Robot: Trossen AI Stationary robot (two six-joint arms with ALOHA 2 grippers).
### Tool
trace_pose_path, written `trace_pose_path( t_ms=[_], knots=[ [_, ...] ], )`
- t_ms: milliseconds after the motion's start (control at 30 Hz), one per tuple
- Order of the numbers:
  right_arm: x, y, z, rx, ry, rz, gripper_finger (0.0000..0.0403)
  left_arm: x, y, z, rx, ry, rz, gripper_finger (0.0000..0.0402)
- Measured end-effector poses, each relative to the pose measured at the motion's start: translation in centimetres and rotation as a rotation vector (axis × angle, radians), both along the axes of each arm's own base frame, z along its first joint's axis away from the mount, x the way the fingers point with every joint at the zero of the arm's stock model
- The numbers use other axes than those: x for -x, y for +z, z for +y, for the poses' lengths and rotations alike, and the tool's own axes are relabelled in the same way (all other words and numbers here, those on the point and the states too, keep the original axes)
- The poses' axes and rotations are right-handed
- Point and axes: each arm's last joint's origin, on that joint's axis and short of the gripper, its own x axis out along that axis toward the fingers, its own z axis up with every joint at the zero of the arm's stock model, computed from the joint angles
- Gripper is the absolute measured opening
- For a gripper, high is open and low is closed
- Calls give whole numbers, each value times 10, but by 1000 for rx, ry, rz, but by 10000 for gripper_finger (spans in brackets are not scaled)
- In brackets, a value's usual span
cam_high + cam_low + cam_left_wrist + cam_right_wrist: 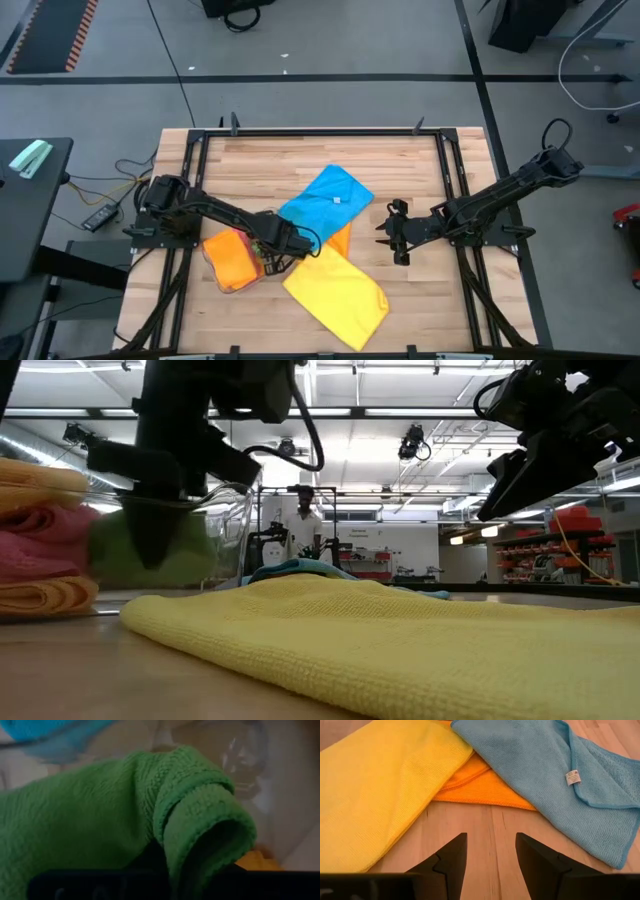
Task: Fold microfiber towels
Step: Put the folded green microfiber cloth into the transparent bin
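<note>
A spread yellow microfiber towel (400, 640) lies nearest on the wooden table (420, 170). Beyond it, partly under it, an orange towel (480, 787), then a rumpled blue towel (326, 203). Beside the yellow towel, the left gripper (268, 252) pinches a folded green towel (125, 820) at the clear plastic tray (235, 520) of stacked folded towels (40, 550). Across the yellow towel, the right gripper (490, 857) hovers parted, empty.
</note>
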Motion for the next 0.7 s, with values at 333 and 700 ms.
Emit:
trace_pose_path(
  t_ms=[333,700],
  knots=[
    [0,0,0,-1,1,-6,176,-7,5,-10,83,-43,-55,109],
    [0,0,0,-6,6,-4,176,-8,5,-13,94,-28,-72,195]
  ],
)
